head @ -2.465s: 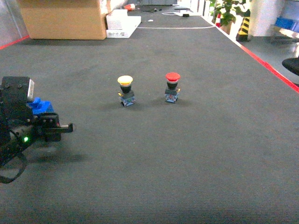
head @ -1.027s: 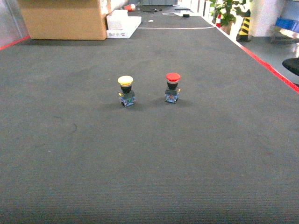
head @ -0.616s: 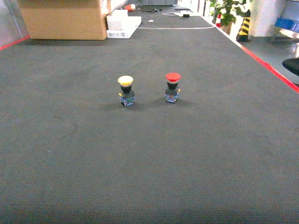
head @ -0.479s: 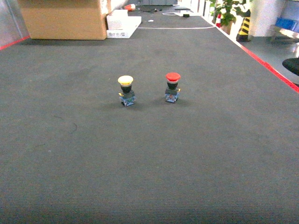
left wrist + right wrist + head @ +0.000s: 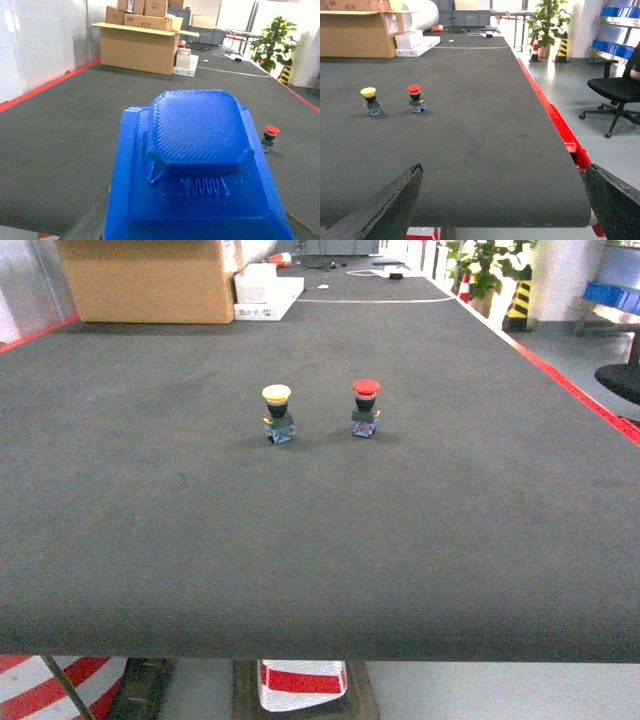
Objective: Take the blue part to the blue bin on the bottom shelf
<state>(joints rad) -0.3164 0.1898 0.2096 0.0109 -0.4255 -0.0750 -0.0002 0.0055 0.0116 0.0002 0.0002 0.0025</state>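
Right gripper (image 5: 502, 200) spread wide, fingers apart at both lower corners of its wrist view, holding nothing above the black table (image 5: 470, 130). Blue part (image 5: 197, 170) filling the left wrist view, close against that camera; left gripper closed on it. Yellow-capped button (image 5: 277, 413) beside red-capped button (image 5: 365, 407), apart, mid-table.

All three cameras face across the table (image 5: 450, 570).

Yellow button (image 5: 277, 412) beside red button (image 5: 365, 407) on table (image 5: 320, 540).
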